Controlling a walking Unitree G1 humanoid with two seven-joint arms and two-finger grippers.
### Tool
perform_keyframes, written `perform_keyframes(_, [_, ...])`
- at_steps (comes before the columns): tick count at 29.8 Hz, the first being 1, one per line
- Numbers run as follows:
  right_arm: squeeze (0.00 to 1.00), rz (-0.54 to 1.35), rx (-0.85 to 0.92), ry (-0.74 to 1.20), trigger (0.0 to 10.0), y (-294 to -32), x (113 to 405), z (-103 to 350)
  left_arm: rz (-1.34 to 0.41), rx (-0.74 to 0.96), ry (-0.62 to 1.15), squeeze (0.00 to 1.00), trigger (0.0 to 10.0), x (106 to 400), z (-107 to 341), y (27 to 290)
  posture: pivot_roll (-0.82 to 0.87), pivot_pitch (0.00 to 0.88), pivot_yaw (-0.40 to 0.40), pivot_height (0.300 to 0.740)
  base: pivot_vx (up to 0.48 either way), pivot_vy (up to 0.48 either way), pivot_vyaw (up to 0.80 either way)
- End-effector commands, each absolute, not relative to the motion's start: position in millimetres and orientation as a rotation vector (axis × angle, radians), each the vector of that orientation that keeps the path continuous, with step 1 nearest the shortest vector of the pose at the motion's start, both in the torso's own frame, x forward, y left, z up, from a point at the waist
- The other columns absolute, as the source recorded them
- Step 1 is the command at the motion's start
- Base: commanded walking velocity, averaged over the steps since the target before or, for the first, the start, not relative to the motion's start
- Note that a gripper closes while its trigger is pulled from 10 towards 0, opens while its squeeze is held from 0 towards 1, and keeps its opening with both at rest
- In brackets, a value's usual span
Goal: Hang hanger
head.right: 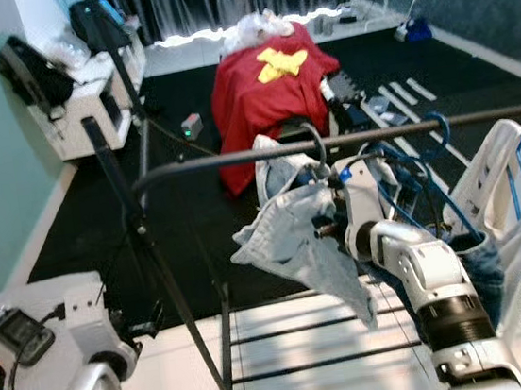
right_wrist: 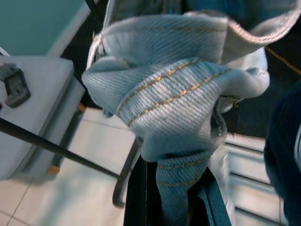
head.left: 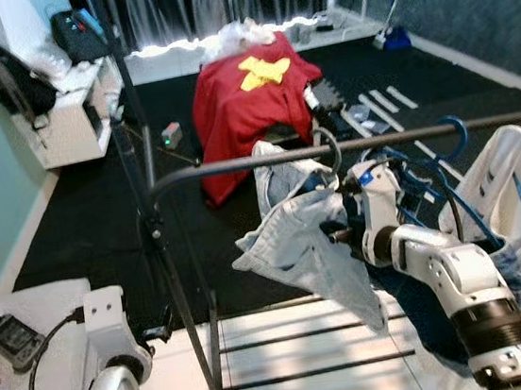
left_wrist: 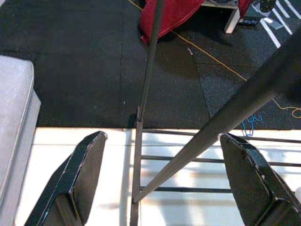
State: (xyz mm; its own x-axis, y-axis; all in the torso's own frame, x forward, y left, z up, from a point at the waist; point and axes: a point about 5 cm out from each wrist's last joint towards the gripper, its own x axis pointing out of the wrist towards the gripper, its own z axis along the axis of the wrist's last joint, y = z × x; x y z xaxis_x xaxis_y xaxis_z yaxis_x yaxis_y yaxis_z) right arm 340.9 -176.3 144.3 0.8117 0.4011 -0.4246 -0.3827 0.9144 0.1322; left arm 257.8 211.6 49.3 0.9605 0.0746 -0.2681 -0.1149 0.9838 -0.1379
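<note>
The right arm [head.left: 452, 286] reaches up and fwd from the near right, elbow bent, forearm angled toward the far left, wrist just under the dark rail [head.left: 238, 164] of the clothes rack [head.left: 183, 300]. The right gripper [right_wrist: 171, 202] is closed on a fold of light denim jeans [head.left: 304, 237]; in the right wrist view the black fingers [right_wrist: 136, 197] sit either side of a stitched denim strip, pinching it. The jeans hang bunched, draped down and to the left of the wrist, w/ the top edge near the rail. A dark hanger hook [head.left: 331, 148] curls over the rail right above the jeans, so the hanger is on the rail at approx mid-span; the rest of the hanger is hidden by fabric.

To the right on the same rail: blue hangers [head.left: 453, 138] and a white garment [head.left: 516, 183], w/ darker blue clothing below, beside the forearm.

The left arm [head.left: 110, 366] is low at the near left, next to a grey surface [head.left: 32, 347] holding a small black device [head.left: 7, 335]. The left gripper [left_wrist: 164, 188] has its fingers spread wide, nothing between them, pointing mostly fwd and slightly down, toward the rack.

Far side: a red cloth w/ yellow print [head.left: 252, 87] draped over furniture, on black flooring.
</note>
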Motion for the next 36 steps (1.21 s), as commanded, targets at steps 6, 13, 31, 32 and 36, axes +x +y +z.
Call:
perform_keyframes(6, [1.0, 0.393, 0.041, 0.543, 10.0, -181, 335, 126, 0.118, -0.146, 0.33, 0.0, 10.0, 250, 38, 217, -0.1, 0.0, 0.021, 0.736, 0.0, 0.0, 0.0])
perform_keyframes(13, [1.0, 0.397, 0.033, 0.512, 10.0, -180, 328, 115, 0.106, -0.138, 0.339, 0.0, 10.0, 248, 35, 218, -0.11, 0.0, 0.021, 0.736, 0.0, 0.0, 0.0])
perform_keyframes(31, [0.0, 0.268, -0.064, 0.381, 10.0, -198, 299, 74, 0.106, -0.133, 0.409, 0.0, 10.0, 232, 13, 223, -0.11, 0.0, 0.018, 0.736, -0.129, 0.0, 0.0])
perform_keyframes(32, [0.0, 0.266, -0.059, 0.412, 10.0, -202, 293, 63, 0.113, -0.133, 0.419, 0.0, 10.0, 230, 10, 224, -0.11, 0.0, 0.015, 0.736, -0.386, 0.0, 0.0])
perform_keyframes(36, [0.0, 0.259, -0.047, 0.441, 10.0, -206, 287, 53, 0.119, -0.133, 0.428, 0.0, 10.0, 227, 7, 225, -0.11, 0.0, 0.015, 0.736, -0.386, 0.0, 0.0])
